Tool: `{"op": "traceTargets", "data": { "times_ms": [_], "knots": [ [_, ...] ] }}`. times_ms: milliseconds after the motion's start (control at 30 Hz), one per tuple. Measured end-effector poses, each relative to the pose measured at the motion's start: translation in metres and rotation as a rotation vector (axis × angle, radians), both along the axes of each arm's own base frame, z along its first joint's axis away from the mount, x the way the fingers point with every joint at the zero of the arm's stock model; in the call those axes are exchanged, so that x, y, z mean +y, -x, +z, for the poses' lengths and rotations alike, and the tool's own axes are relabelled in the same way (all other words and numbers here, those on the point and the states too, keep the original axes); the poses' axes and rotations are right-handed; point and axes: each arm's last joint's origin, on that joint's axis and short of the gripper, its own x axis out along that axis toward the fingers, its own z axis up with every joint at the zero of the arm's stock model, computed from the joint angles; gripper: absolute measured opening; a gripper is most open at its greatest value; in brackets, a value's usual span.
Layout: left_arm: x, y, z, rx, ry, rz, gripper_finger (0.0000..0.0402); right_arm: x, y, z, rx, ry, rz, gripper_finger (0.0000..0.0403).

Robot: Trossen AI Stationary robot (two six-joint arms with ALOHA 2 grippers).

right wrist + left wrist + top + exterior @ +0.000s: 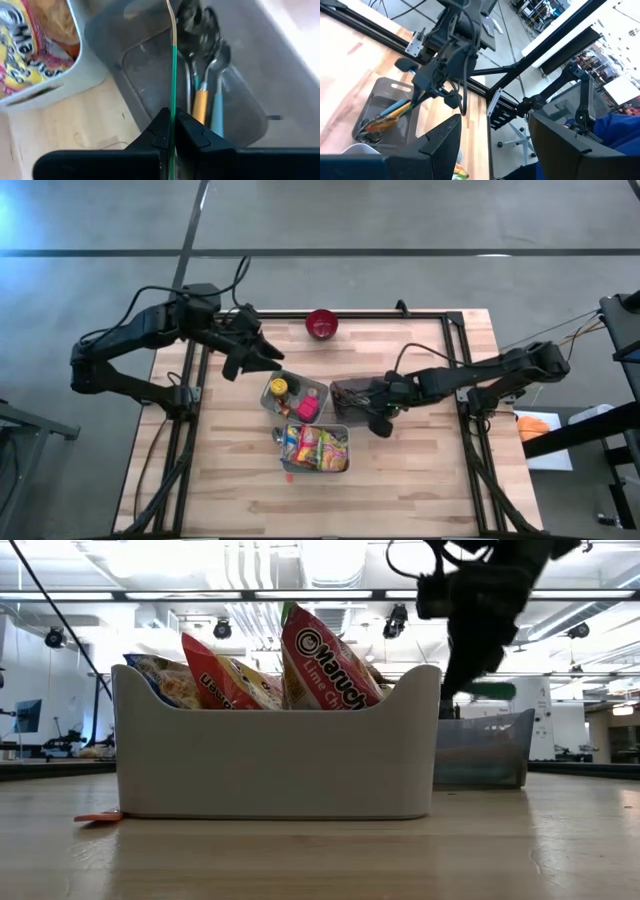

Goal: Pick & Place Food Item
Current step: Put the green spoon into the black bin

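**Spotter:** Closest to your low camera is the white bin (270, 765). It is packed with upright noodle packets (325, 660), so it blocks most of that view.

**Operator:** Fine. Take me across from the left.

**Spotter:** Your left gripper (255, 360) hangs above the table's far left corner. It is released, with its fingers well apart and nothing between them. It touches nothing. To its right, a red bowl (322, 324) sits at the far edge. Nearer the middle you have a grey bin (293, 395) of small bottles. The white bin is just in front of it.

**Operator:** And the right side?

**Spotter:** Just right of the grey bin is the dark utensil tray (350, 392). It holds spoons (212, 65) with orange and pale blue handles. Your right gripper (383, 423) is at that tray's near right corner, tilted down toward the table. Its fingers are clenched on a thin green-and-tan item (173, 60).

**Operator:** What is that item?

**Spotter:** I cannot tell you. You only see it edge-on, as a narrow strip.

**Operator:** Which way does it point?

**Spotter:** Its long axis runs straight out from between the fingertips, in line with your gripper. The green part is next to the fingers and the tan end is farthest out. In the wrist view it lies over the tray and runs lengthwise beside the spoons. Whether it touches them, I cannot tell.
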Motion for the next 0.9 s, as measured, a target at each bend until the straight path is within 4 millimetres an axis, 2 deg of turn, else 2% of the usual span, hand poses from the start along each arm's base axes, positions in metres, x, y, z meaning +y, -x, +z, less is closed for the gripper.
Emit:
{"op": "traceTargets", "data": {
  "times_ms": [333, 633, 900],
  "knots": [
    [0.003, -0.002, -0.004, 0.014, -0.007, 0.023, 0.0233, -0.007, -0.002, -0.034, 0.029, 0.024, 0.045, 0.0008],
    [0.004, -0.002, -0.004, 0.021, -0.005, 0.025, 0.0233, -0.02, -0.007, -0.049, 0.074, 0.04, 0.08, 0.0008],
    [0.004, -0.001, -0.006, 0.043, -0.001, 0.03, 0.0233, -0.019, -0.01, -0.056, 0.097, 0.021, 0.11, 0.0008]
  ]
}}
